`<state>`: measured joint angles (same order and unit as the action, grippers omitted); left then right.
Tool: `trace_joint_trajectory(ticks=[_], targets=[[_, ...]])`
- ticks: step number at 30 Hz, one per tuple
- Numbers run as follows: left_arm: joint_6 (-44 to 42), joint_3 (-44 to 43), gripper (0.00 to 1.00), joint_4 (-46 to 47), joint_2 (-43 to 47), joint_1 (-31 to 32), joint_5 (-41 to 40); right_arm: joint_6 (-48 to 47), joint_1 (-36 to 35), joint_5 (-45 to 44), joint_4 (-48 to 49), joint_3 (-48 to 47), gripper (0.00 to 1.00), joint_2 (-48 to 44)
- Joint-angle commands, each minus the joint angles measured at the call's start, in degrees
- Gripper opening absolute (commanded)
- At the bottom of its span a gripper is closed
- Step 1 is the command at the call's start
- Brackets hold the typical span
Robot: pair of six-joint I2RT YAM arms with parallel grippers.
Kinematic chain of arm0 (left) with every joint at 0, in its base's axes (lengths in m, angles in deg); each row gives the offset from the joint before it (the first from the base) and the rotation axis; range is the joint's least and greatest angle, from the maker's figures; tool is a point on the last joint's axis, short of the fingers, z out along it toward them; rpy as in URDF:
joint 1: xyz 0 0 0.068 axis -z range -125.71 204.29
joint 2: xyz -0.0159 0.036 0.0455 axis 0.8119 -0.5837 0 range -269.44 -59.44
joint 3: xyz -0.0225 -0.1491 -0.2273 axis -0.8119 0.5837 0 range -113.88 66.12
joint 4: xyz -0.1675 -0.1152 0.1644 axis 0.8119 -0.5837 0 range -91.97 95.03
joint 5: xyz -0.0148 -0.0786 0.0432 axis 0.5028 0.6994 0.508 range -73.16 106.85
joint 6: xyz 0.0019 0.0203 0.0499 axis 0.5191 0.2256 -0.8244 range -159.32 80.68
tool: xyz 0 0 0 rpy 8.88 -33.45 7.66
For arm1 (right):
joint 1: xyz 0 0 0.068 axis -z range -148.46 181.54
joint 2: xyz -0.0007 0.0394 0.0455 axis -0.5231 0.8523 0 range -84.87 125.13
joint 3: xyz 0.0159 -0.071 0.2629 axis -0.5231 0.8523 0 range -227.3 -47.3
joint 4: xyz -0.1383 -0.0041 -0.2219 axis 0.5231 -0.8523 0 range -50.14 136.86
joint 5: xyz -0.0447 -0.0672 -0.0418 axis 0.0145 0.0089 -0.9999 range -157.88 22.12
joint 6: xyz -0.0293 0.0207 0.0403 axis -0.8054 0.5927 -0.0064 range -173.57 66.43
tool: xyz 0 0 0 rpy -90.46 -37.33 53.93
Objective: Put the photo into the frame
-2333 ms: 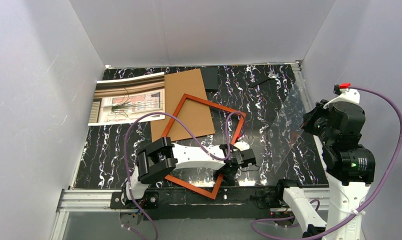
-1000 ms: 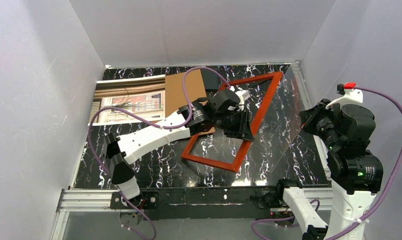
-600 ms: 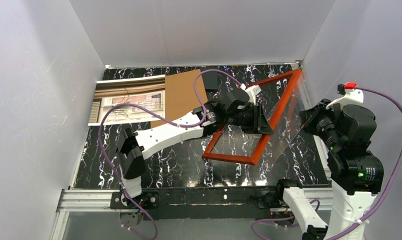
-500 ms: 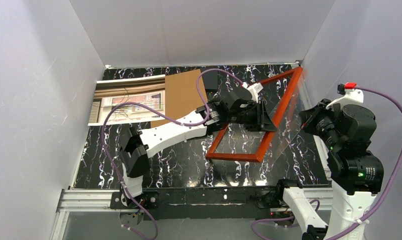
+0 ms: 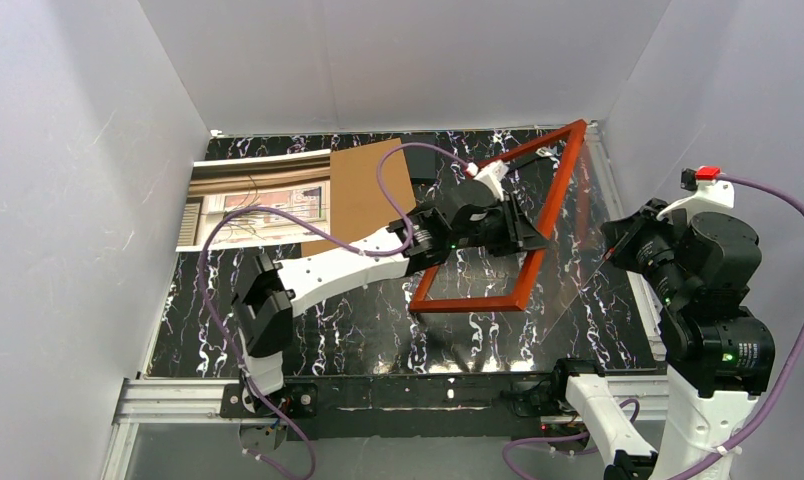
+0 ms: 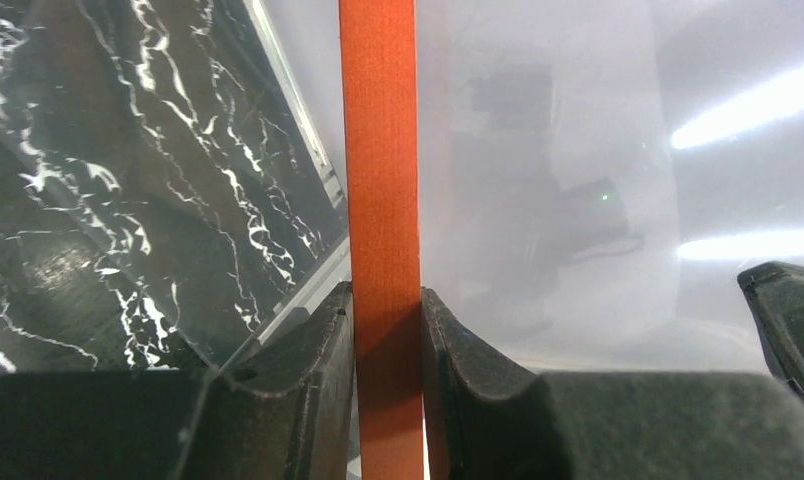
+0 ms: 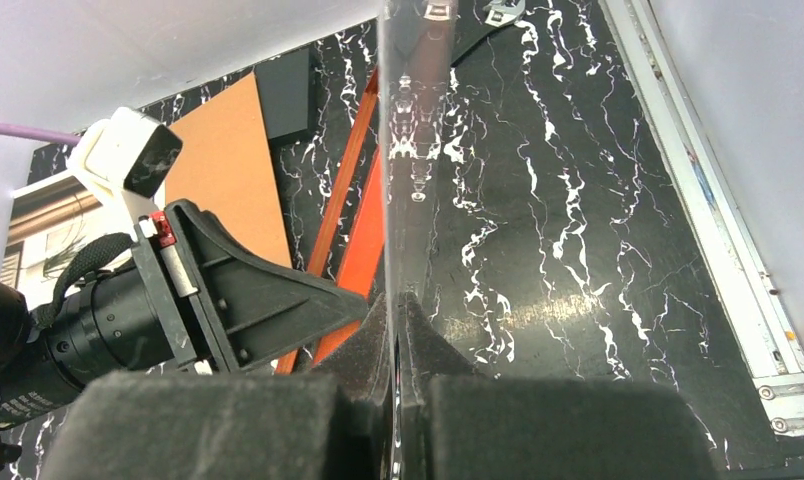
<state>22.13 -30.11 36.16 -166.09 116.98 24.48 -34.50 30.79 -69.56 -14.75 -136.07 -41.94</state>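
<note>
gripping the frame (image 6: 378, 150) by its rail in the left gripper (image 6: 386, 320); pinching the clear sheet (image 7: 408, 150) tight in the right gripper (image 7: 396, 310)

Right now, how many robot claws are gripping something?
2. The left gripper, mid-table, pinches the thin orange-red rectangular picture frame; the right gripper, at the right, clamps the edge of the clear transparent sheet.

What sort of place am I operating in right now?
Most likely a lab robot cell, not a home or shop: plain white walls box in a black marble-patterned tabletop, and the left arm and right arm stand on an aluminium rail at its near edge.
</note>
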Motion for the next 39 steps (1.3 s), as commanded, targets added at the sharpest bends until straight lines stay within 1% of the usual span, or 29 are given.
trace_joint_trajectory(ticks=[1, 3, 5, 8, 11, 16, 20, 22, 26, 30, 33, 36, 39], targets=[[1.62, 7.11, 0.00, 9.71, 7.75, -3.10, -3.81, -0.17, 0.14, 1.00, 2.91, -2.10, 0.01, -0.31], [2.42, 9.18, 0.00, 10.75, 9.18, -4.25, -4.04, -0.01, 0.14, 1.28, 3.16, -1.81, 0.01, -0.36], [1.84, 8.41, 0.00, 9.57, 9.57, -4.90, -3.01, 0.09, 0.14, 1.27, 3.28, -1.86, 0.01, -0.25], [1.02, 3.79, 0.00, 7.25, 8.39, -5.00, -1.08, 0.27, 0.14, 1.29, 3.58, -0.88, 0.01, -0.35], [3.04, -1.43, 0.00, 7.97, 5.77, -5.02, -0.41, 0.73, 0.14, 2.50, 4.13, 1.55, 0.01, -0.87], [7.30, -9.03, 0.00, 11.59, 0.07, -5.02, -0.87, 1.31, 0.13, 3.13, 4.31, 5.36, 0.01, -2.10], [8.65, -13.28, 0.00, 14.55, -3.05, -5.02, -2.09, 1.32, 0.14, 2.50, 4.13, 8.85, 0.01, -3.81], [9.19, -12.07, 0.00, 16.03, -3.07, -5.04, -3.07, 1.26, 0.11, 2.05, 4.03, 10.21, 0.01, -4.51], [11.17, -1.94, 0.00, 22.43, -1.28, -5.28, -6.72, 1.12, 0.14, 1.95, 4.23, 13.56, 0.01, -5.58], [11.00, 5.29, 0.00, 25.57, 1.28, -5.42, -10.06, 1.14, 0.14, 2.01, 5.03, 16.23, 0.01, -6.36], [12.02, 10.03, 0.00, 29.77, 2.23, -5.75, -11.69, 1.23, 0.09, 2.07, 5.71, 17.22, 0.01, -6.31], [12.59, 12.19, 0.00, 31.40, 2.64, -6.11, -12.46, 1.31, 0.14, 2.40, 6.37, 18.18, 0.01, -6.18], [11.71, 10.08, 0.00, 28.11, 2.81, -6.18, -11.16, 1.32, 0.14, 2.69, 6.69, 19.22, 0.01, -6.11]])
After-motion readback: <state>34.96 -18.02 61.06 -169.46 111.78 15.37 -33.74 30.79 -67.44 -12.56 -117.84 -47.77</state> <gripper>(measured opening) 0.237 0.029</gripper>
